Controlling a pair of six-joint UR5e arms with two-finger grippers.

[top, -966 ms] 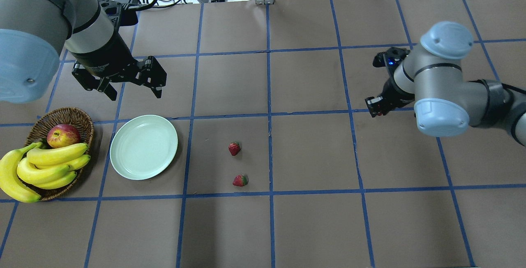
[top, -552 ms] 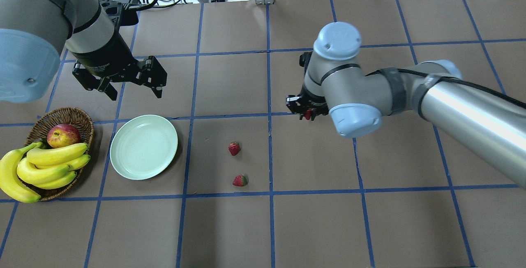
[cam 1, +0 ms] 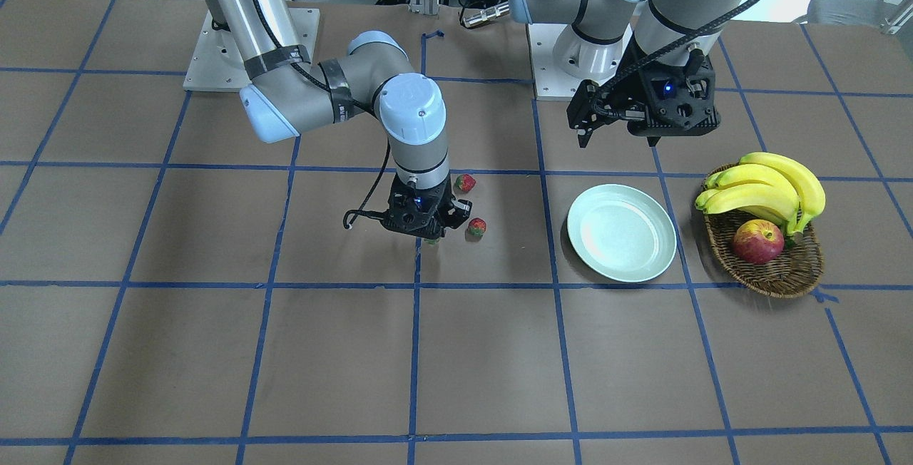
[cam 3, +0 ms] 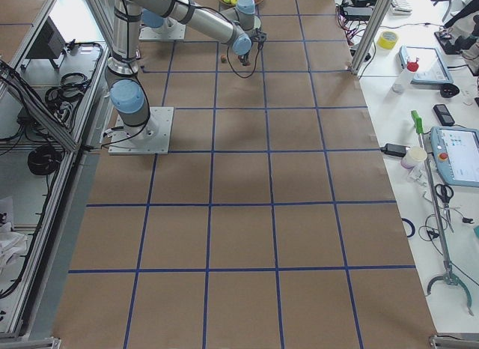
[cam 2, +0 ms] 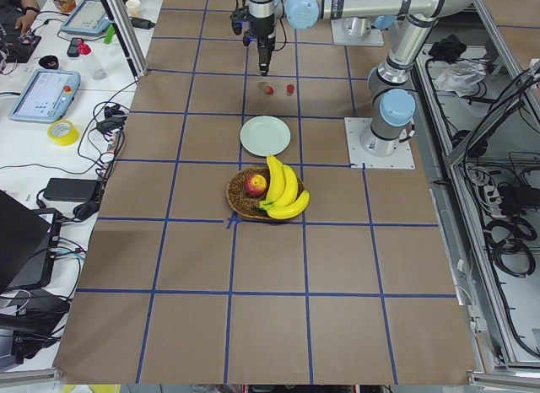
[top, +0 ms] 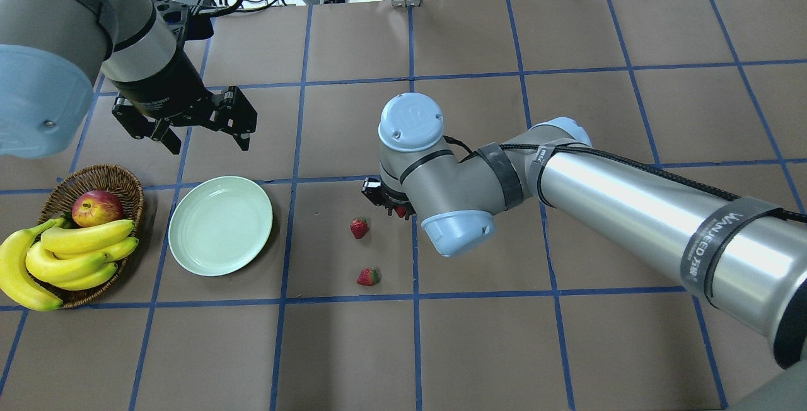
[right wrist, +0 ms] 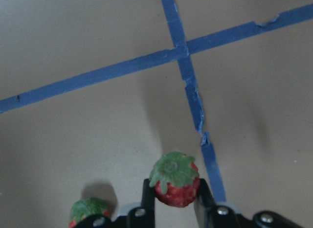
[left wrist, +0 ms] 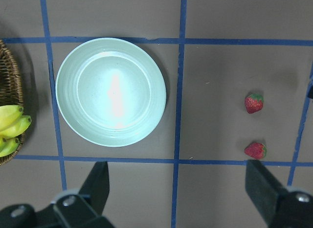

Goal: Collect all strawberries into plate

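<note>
Your right gripper (cam 1: 430, 235) was clamped narrow on a strawberry (right wrist: 175, 181), whose leafy top faced the wrist camera. The fingers pointed straight down just above the table (top: 479, 348), near its middle. The wrist stood upright over the gripper. From there the long forearm ran back nearly level toward the robot's edge on the right, so the arm reached well across.

You had two more berries lying on the table. A second strawberry (top: 359, 228) lay just beside that gripper, on the side toward the left end. A third strawberry (top: 369, 277) lay a little nearer the robot's edge. Both lay apart from the plate (top: 220, 225).

The plate sat toward the left end, just beside the basket (top: 129, 184) that held bananas (top: 75, 253) and an apple (top: 96, 207).

Your left gripper (top: 207, 140) hung high near the plate, its fingers spread wide and pointing down. Its wrist bent down from the bulky arm at the left end.
</note>
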